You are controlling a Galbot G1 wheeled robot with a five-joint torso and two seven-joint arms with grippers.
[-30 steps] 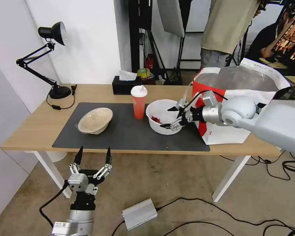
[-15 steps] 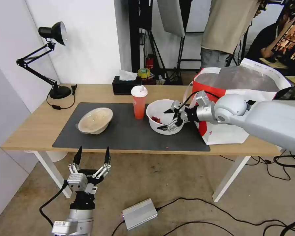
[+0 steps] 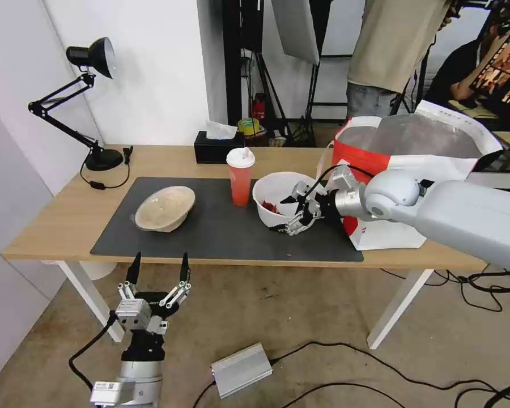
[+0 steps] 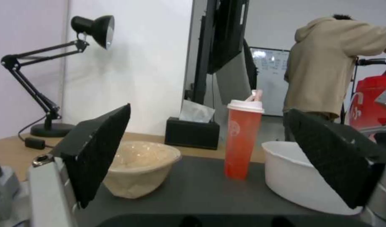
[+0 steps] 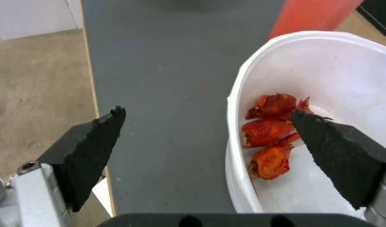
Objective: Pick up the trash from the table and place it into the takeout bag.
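The right gripper [image 3: 287,214], jaws spread, straddles the near rim of the white bowl [image 3: 279,195] on the mat [image 3: 209,226], one finger inside and one outside, the bag [image 3: 413,170] just beside.

Black desk lamp [image 3: 88,56] at far left corner, arm folded, cord trailing beside base. Black tissue box [image 3: 218,147] at far edge, white tissue sticking up. Silver power brick [image 3: 241,369] on floor, black cables [image 3: 436,385] snaking around.
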